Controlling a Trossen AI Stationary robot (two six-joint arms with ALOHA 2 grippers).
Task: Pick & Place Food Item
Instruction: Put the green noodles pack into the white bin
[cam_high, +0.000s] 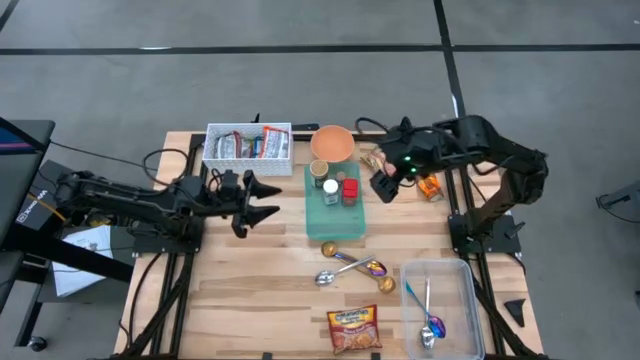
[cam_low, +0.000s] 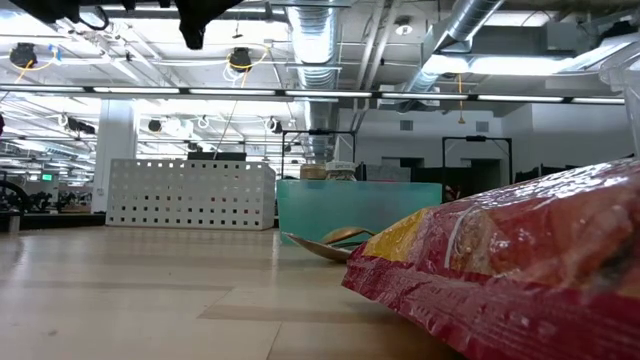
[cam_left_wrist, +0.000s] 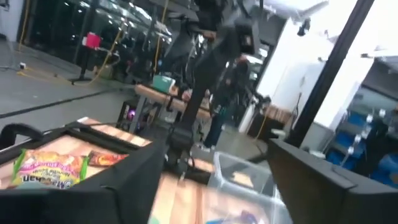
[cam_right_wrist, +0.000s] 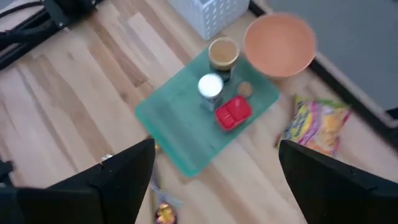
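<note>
Food packets sit in several places around the green tray (cam_high: 335, 205), and nothing shows which one the task means. A yellow-green snack packet (cam_high: 375, 158) lies just beside the tray's far right corner, next to the orange bowl (cam_high: 332, 143). A small orange packet (cam_high: 430, 187) lies to the tray's right. A red noodle packet (cam_high: 354, 327) lies well in front of the tray, near the clear bin (cam_high: 443, 300). More packets fill the white basket (cam_high: 248, 143) to the tray's far left.

The right gripper (cam_high: 385, 187) hangs above the table just off the tray's right edge, jaws spread wide and empty. Its wrist view looks down on the tray's jars and red item, with the yellow-green packet (cam_right_wrist: 318, 124) off to one side, not between the fingers. The left gripper (cam_high: 262, 200) hovers to the tray's left, jaws spread with nothing seen between them. No packet lies under it.

The right arm seems best placed for a pick. A good grasp would centre the open jaws over the yellow-green packet, well clear of the bowl's rim, come down across the packet's narrower width and close gently so the crinkly film bunches rather than slips. The orange packet sits partly under the arm and looks harder to reach cleanly.
</note>
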